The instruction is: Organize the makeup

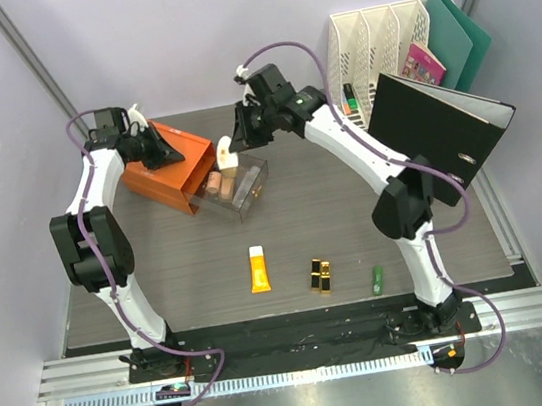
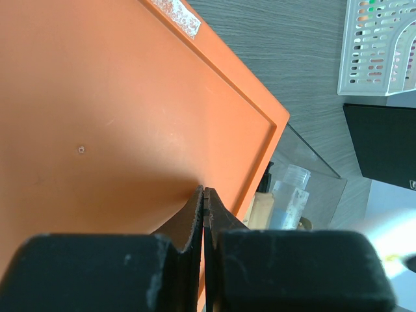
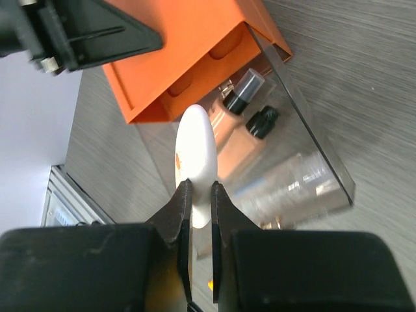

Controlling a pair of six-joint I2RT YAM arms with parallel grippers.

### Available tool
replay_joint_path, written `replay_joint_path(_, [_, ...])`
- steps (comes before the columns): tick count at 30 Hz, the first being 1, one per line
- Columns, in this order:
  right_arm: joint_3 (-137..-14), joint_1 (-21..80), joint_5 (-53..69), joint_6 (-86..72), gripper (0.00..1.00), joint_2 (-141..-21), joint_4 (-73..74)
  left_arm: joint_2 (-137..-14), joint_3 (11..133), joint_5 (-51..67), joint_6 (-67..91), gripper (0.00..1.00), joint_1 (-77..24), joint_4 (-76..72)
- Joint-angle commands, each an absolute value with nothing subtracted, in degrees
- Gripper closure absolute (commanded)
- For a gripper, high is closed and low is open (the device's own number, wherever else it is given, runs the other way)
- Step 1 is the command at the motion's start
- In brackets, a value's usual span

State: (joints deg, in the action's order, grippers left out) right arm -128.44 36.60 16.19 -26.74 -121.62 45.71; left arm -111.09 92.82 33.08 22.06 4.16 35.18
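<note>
Grey table (image 1: 180, 276) — yellow tube (image 1: 258, 269), lipsticks (image 1: 321, 276), green tube (image 1: 377, 279)

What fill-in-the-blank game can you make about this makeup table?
The right gripper pinches the cream oval compact, while the shut left gripper holds ___.
The black-gold lipsticks lie ___ the orange-yellow tube and the small green tube.
The beige dark-capped foundation bottles lie in a clear drawer of a box coloured ___.
Missing: nothing, between, orange.

Robot lab cell, plain lilac walls (image 1: 177, 34), alu rail (image 1: 83, 373) at table (image 1: 209, 262) edge, white file rack (image 1: 370, 43), black binder (image 1: 442, 128)
</note>
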Motion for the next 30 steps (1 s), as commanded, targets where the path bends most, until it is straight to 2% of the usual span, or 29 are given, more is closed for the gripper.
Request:
replay_joint_path(1, [-134.6,37.7,17.9,-31.5,0.99,-125.6,39.3,-119.6,85.3,19.5,16.5,1.00,4.1,55.2])
replay_joint_path(11, [-139.6,39.4,18.5,-37.3,0.99,-134.8,34.5,-119.9,85.2,19.3,16.4,1.00,4.0,55.2])
replay_joint_path(16, [-140.5,39.7,18.1,-39.5,0.94,-137.2,33.3,-119.8,85.2,19.2,16.2,1.00,4.1,55.3])
replay_joint_path(19, [-139.9,40.2,18.0,-39.6,0.82,-137.3,33.2,-119.9,85.3,19.1,16.2,1.00,4.1,55.5])
replay_joint_path(20, [-139.3,40.3,17.9,-39.5,0.71,-136.8,33.3,-119.8,85.3,19.1,16.3,1.00,4.1,55.5])
replay_joint_path(22, [-137.9,40.4,17.2,-38.6,0.61,-135.9,33.3,-120.0,85.4,19.2,16.2,1.00,4.1,55.5])
replay_joint_path(23, [-137.6,40.8,16.9,-38.2,0.51,-134.8,33.3,-120.1,85.4,19.2,16.3,1.00,4.0,55.5])
replay_joint_path(24, [-137.2,40.7,16.6,-37.9,0.47,-134.3,33.3,-120.1,85.5,19.2,16.2,1.00,4.0,55.5])
replay_joint_path(26, [-135.9,40.7,16.0,-37.1,0.43,-132.4,33.3,-120.2,85.6,19.2,16.2,1.00,4.1,55.5])
replay_joint_path(30, [-132.5,40.8,14.7,-35.2,0.42,-126.8,34.3,-120.4,85.8,19.1,16.1,1.00,4.1,55.5])
